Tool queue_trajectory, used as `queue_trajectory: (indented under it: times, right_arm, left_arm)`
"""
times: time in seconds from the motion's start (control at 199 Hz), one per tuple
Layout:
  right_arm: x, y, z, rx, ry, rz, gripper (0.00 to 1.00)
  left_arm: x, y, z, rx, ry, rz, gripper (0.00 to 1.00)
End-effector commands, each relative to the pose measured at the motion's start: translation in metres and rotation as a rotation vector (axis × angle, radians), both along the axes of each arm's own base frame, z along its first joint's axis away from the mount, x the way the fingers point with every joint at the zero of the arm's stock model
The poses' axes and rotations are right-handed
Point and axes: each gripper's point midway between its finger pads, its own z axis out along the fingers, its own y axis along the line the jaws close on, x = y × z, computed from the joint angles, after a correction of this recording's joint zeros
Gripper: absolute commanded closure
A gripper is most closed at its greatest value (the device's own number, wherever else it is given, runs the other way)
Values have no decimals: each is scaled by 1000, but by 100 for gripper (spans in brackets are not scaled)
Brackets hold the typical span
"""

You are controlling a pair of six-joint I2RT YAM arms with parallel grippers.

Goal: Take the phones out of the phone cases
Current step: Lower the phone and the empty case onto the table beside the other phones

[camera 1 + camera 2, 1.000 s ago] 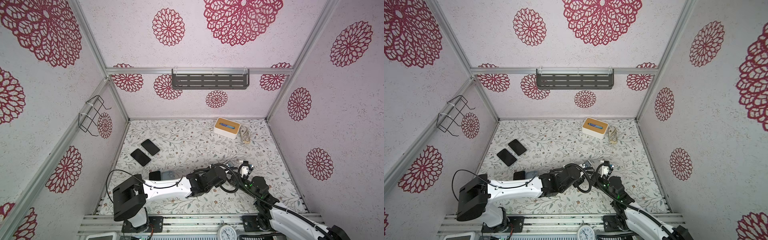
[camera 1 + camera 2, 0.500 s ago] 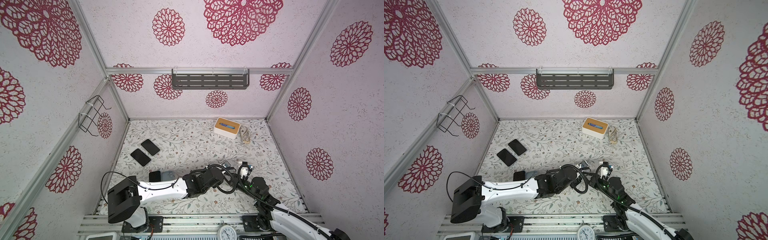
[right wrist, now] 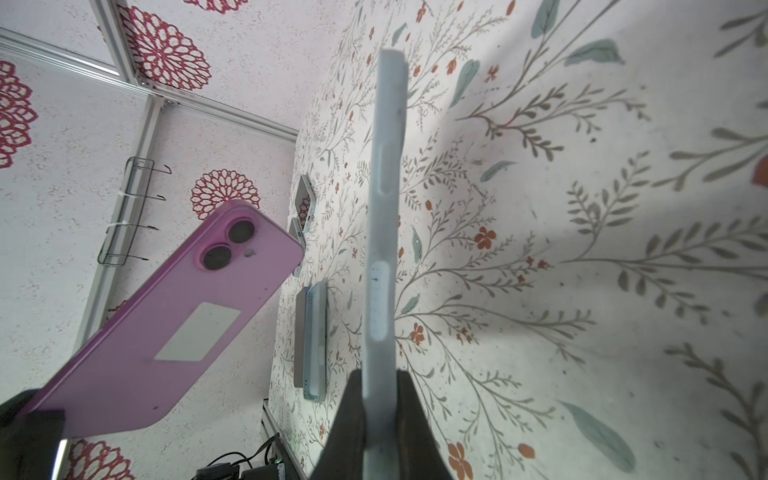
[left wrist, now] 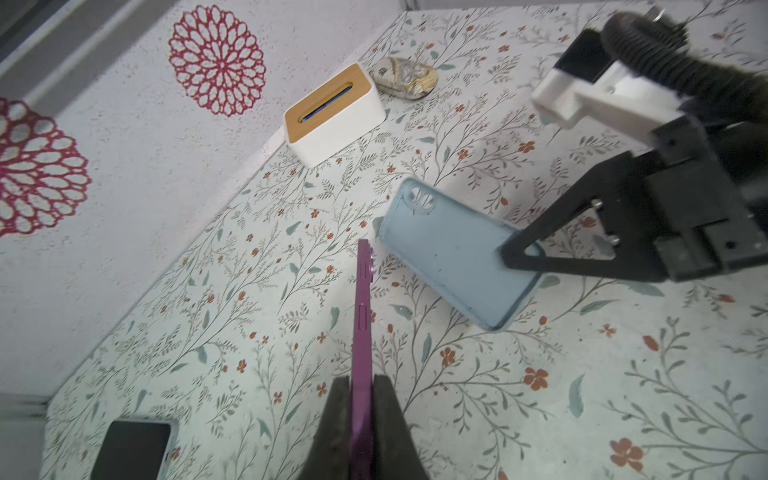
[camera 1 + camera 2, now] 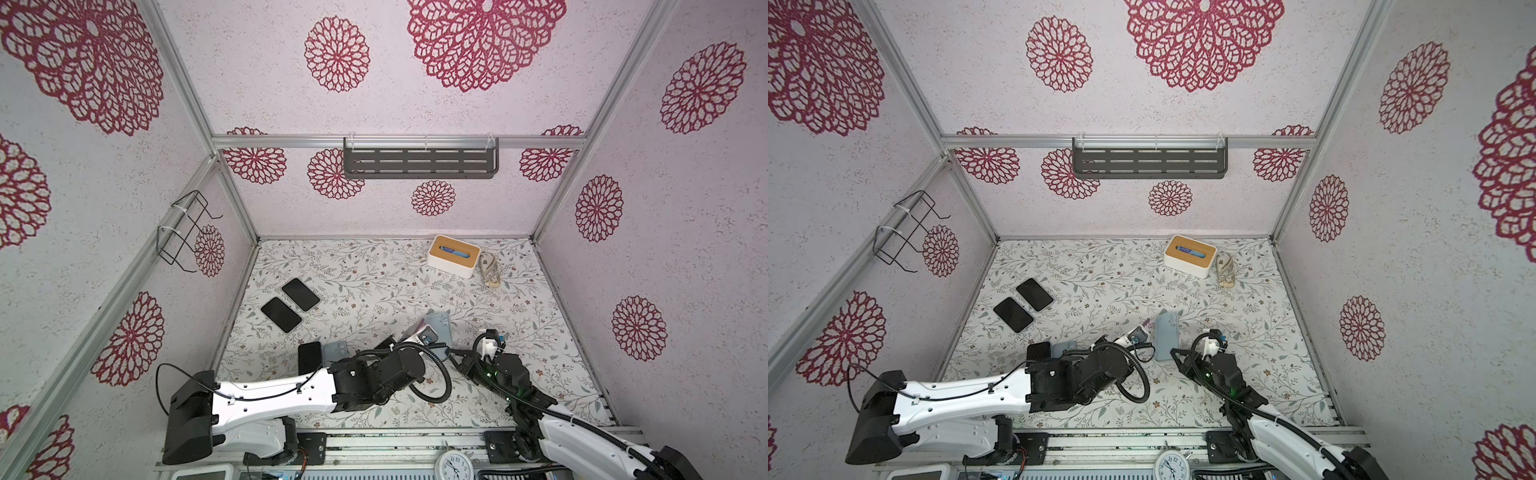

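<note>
Top views: case (image 5: 1168, 336), pale blue, and phone (image 5: 1145, 322), purple and mostly hidden behind the left arm (image 5: 967, 395), are near the front middle of the table (image 5: 1100, 270), just beside each other but apart. Two dark spare phones (image 5: 299, 294) lie well off to the left in both top views. Left wrist view: the left gripper (image 4: 361, 386) has its fingers clamped on one end of the phone, which is edge-on and juts far out from the jaws. The empty case lies beyond with its inner face showing, and the right gripper (image 4: 513, 255) is pinched on its end. Judged status: phone out of case, with only the set-down left. Right wrist view: the right gripper's fingers are clamped on the case, seen edge-on above the table. The back of the phone, with its two lenses, hangs to one side, clear of the case. A further case and phone (image 3: 313, 340) lie flat on the table beyond. Hazards, judged: the pinch sits on a smooth slab far from its middle, so a quick swing or tilt may let the phone pivot or slide out and drop. The case looks soft and may flex and peel from the jaws. The arms work close together, so a move toward each other may knock the phone against the case or the right gripper. A careless set-down may land on the items already on the table.
</note>
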Motion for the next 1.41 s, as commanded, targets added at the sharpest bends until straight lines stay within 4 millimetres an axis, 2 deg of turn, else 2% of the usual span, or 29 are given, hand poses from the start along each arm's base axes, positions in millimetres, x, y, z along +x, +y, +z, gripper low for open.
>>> queue_trajectory:
  times: [0.0,0.206,0.367,0.497,0.733,1.005,1.07,1.165,1.401]
  right_arm:
    - [7,-2,10,-13,-52,-18,100]
    - [3,20,20,26,-58,78,100]
    - [-2,35,19,33,-49,117,100]
    - [-5,45,17,36,-42,146,100]
    - [-6,56,12,32,-21,179,100]
    - [-7,65,6,27,6,217,100]
    - [-8,66,4,27,13,226,100]
    - [-9,68,1,29,23,239,100]
    - [-11,72,-10,21,53,255,100]
  left_arm:
    - [-1,28,-1,75,-23,92,100]
    - [2,41,-39,246,-3,121,100]
    - [2,46,-67,379,41,129,100]
    - [0,47,-81,441,61,127,100]
    - [-9,44,-107,577,96,108,100]
    - [-27,32,-138,679,152,97,100]
    - [-31,30,-147,697,171,93,95]
    - [-35,29,-155,716,182,91,83]
    - [-37,29,-163,737,188,107,54]
